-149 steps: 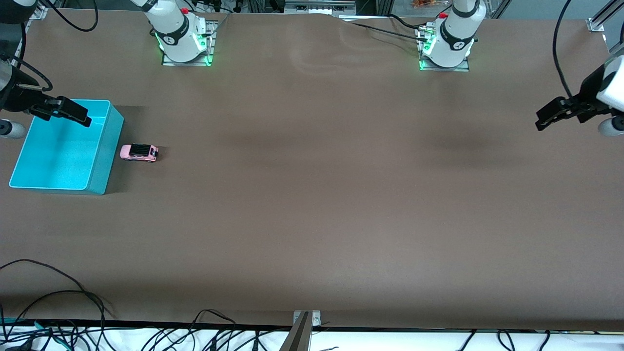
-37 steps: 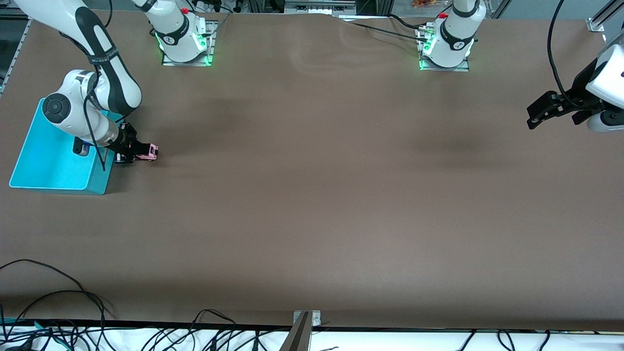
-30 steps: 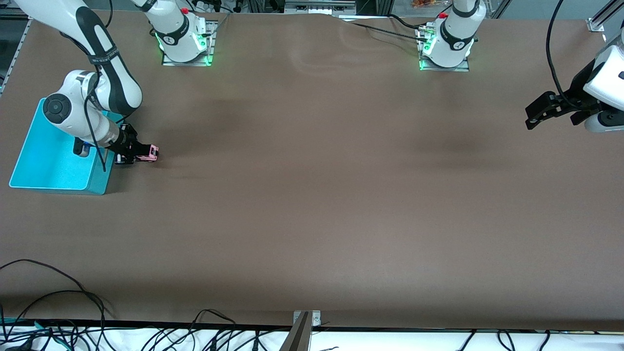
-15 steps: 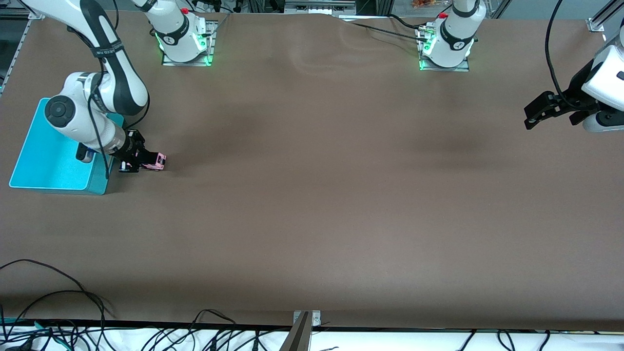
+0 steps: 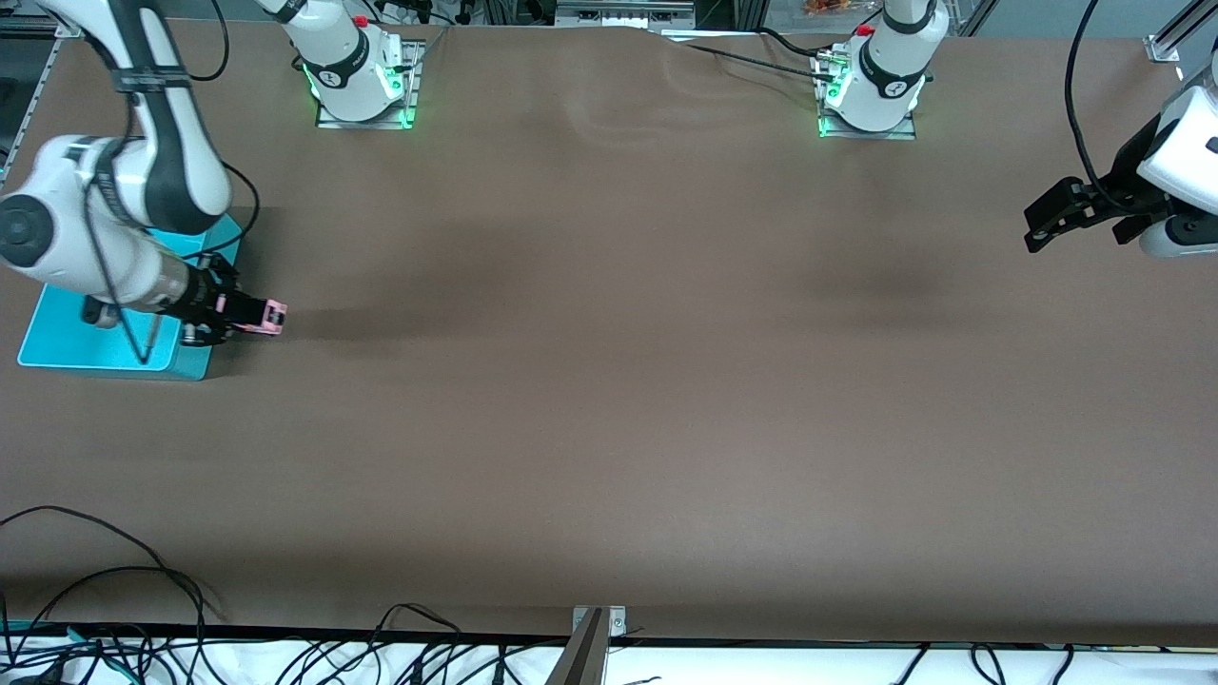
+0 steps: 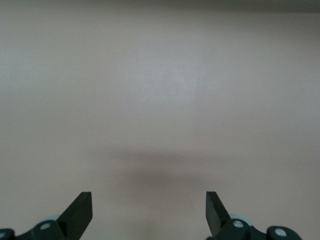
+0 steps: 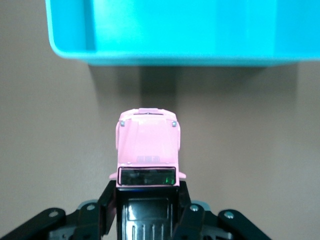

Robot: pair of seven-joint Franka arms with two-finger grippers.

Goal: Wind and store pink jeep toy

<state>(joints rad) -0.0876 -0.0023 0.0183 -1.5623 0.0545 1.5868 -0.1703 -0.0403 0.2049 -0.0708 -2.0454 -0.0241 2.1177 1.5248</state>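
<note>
The right tool (image 7: pixel 145 212) is clamped on the rear half of the pink jeep toy (image 7: pixel 147 145), its two black fingers pinching the flanks by the black roof while the pink hood and nose stick out free ahead of them. In the front view the right tool (image 5: pixel 224 319) holds the jeep (image 5: pixel 267 316) just beside the wall of the turquoise bin (image 5: pixel 57 328) that faces the left arm's end of the table (image 5: pixel 609 381); whether the wheels touch the brown surface cannot be told. The grip looks narrow and set well back, so the main risk, as I judge it, is the car pivoting or squirting out of the fingers: the body is small, hard, glossy plastic with rounded corners, and any drag of the wheels against the table during winding would push on it. A second risk is the protruding nose catching the bin's rim on the way in, since the bin's walls are upright, smooth and stiff, and the car sits close to them. A release from too high could let the light toy bounce or roll inside the slick bin floor. The table covering is matte and even. The left tool (image 6: pixel 149 212) waits with its fingers wide apart and empty over bare table at the left arm's end.
</note>
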